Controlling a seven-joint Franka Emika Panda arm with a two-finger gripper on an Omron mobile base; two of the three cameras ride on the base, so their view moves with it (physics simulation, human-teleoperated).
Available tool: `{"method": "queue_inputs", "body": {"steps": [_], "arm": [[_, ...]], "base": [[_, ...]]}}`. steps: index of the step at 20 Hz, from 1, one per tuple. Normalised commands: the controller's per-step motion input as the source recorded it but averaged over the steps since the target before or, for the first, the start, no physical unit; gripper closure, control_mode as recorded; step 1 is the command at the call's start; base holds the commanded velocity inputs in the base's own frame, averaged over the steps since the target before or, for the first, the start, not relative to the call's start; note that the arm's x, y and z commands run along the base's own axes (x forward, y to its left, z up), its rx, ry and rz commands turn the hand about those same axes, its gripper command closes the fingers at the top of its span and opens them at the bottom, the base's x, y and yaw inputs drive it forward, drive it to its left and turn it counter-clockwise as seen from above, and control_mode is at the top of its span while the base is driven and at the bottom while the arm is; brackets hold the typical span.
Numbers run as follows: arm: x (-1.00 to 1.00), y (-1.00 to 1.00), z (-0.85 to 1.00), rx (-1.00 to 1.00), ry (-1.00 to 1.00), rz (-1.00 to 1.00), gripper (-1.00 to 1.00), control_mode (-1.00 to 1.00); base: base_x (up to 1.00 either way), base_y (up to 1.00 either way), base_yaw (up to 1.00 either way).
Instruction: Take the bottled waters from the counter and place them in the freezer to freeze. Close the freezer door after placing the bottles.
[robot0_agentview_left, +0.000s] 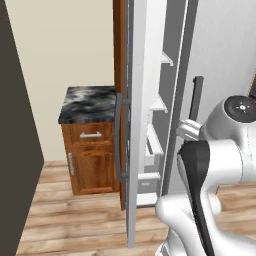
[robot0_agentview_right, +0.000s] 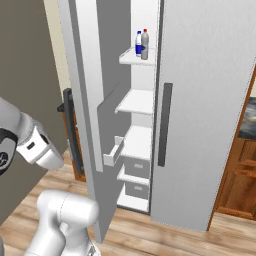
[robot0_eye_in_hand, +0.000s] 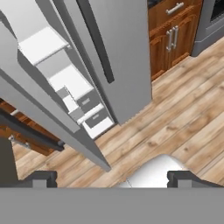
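The freezer door (robot0_agentview_right: 85, 100) stood open, swung out toward the robot, with its long dark handle (robot0_agentview_left: 119, 137) on the outer face. Inside the freezer (robot0_agentview_right: 137, 125), both bottles stood upright on the top shelf (robot0_agentview_right: 135, 59): the blue-capped bottle (robot0_agentview_right: 138, 44) was at 9 o'clock of the red-capped bottle (robot0_agentview_right: 145, 44), the two just beside each other. The lower shelves and the two drawers (robot0_agentview_right: 136, 180) carried nothing visible. At 3 o'clock of the freezer, the plain refrigerator door (robot0_agentview_right: 205, 110) was closed.

In the hand view, the gripper (robot0_eye_in_hand: 113, 178) showed its jaws released and spread wide, with nothing between them; the wooden floor (robot0_eye_in_hand: 183, 118) and the foot of the freezer lay beyond it.

In the left base view, the counter (robot0_agentview_left: 89, 104) sat at 9 o'clock of the open door, over a wooden cabinet (robot0_agentview_left: 92, 157) with silver handles.
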Motion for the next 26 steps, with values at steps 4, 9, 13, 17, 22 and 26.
{"method": "queue_inputs", "body": {"steps": [4, 9, 13, 17, 22, 26], "arm": [[-0.13, 1.00, 0.00, -0.10, 0.00, 0.00, -1.00, -1.00], [0.03, 1.00, 0.00, -0.19, 0.00, -0.06, -1.00, -1.00], [0.11, 0.83, 0.00, -0.32, -0.04, -0.10, -1.00, -1.00], [0.73, 0.06, -0.06, -0.18, -0.01, -0.07, -1.00, -1.00], [1.00, 0.07, -0.15, -0.25, 0.00, -0.14, -1.00, -1.00], [1.00, 0.21, -0.26, -0.29, -0.03, -0.27, -1.00, -1.00]], "base": [[0.00, 0.00, 0.00], [0.00, 0.00, 0.00], [0.00, 0.00, 0.00], [0.00, 0.00, 0.00], [0.00, 0.00, 0.00], [0.00, 0.00, 0.00]]}}
